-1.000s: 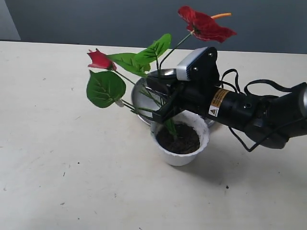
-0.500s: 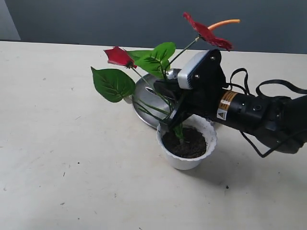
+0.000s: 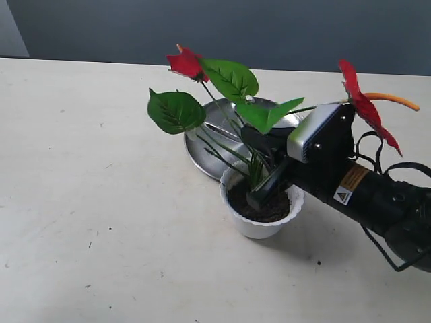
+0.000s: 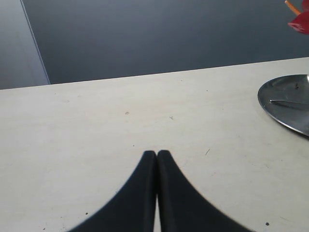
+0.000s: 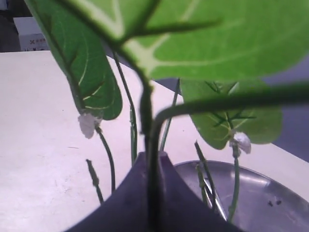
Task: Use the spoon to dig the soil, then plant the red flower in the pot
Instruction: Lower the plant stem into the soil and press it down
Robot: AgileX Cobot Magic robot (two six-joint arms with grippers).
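Note:
The white scalloped pot (image 3: pixel 261 225) stands in front of the steel plate, filled with dark soil (image 3: pixel 275 210). My right gripper (image 3: pixel 259 196) reaches in from the right, its fingertips above the pot, shut on the red flower's stem (image 5: pixel 147 125). The red flower (image 3: pixel 232 81) rises from the pot, with one red bloom (image 3: pixel 186 64) at the top left and the other (image 3: pixel 363 108) over my wrist camera. The spoon (image 4: pixel 288 102) lies in the plate. My left gripper (image 4: pixel 157 153) is shut on nothing, low over bare table; it does not show in the exterior view.
The round steel plate (image 3: pixel 202 145) lies directly behind the pot, touching or nearly touching it. Leaves (image 5: pixel 212 34) fill most of the right wrist view. The pale table (image 3: pixel 101 202) stretches to the left and front.
My right gripper has swung down and to the right with the flower. The stem base has stayed in the soil, and the blooms have shifted right.

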